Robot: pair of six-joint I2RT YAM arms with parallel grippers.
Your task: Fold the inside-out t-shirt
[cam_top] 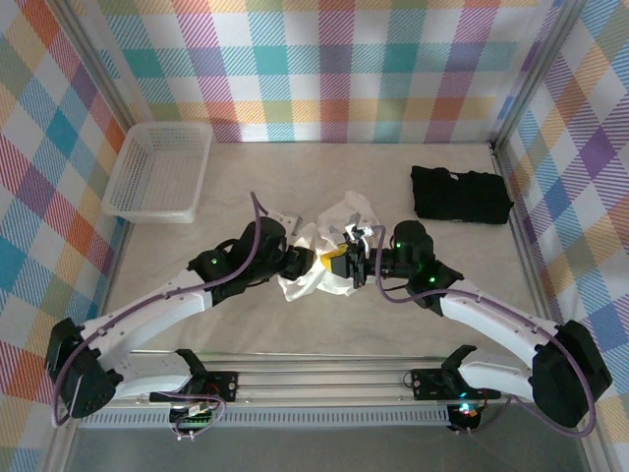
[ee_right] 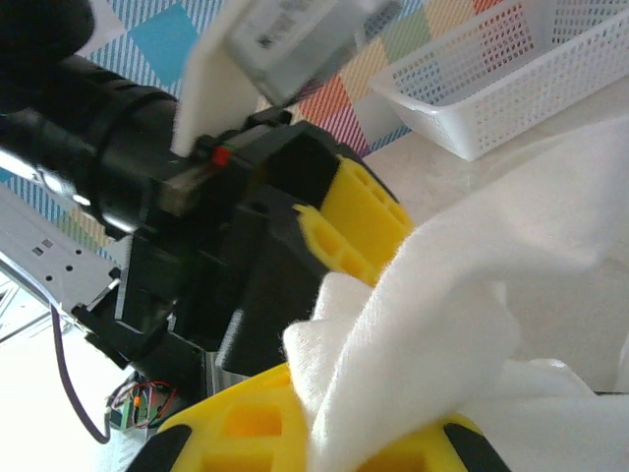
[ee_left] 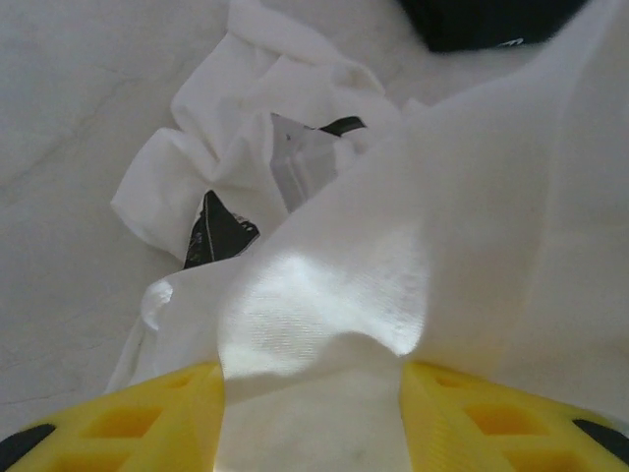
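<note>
- Yellow fingers point(ee_left: 128, 418) of the left gripper point(ee_left: 313, 438) stand apart at the bottom of the left wrist view. White cloth drapes loosely through the gap between them, so this gripper is open and clamps nothing.
- Close beside it, the right gripper point(ee_right: 329, 438) is closed, and its yellow fingers point(ee_right: 236, 418) pinch a bunched edge of the cloth.
- The two grippers face each other tip to tip over the middle of the tabletop point(cam_top: 295, 167). The right wrist view shows the black body and one yellow finger of the left gripper just past the pinched fold.
- The cloth is the inside-out t-shirt point(cam_top: 303, 280), crumpled into a loose heap at the centre of the tabletop. Part of it is lifted between the grippers and the rest lies spread beneath and beyond them.
- A small pale label point(ee_left: 295, 162) shows among its folds.
- A white basket point(cam_top: 157, 169) sits at the far left corner, well apart from the t-shirt.
- A black folded garment point(cam_top: 462, 194) lies at the far right, also apart from it.
</note>
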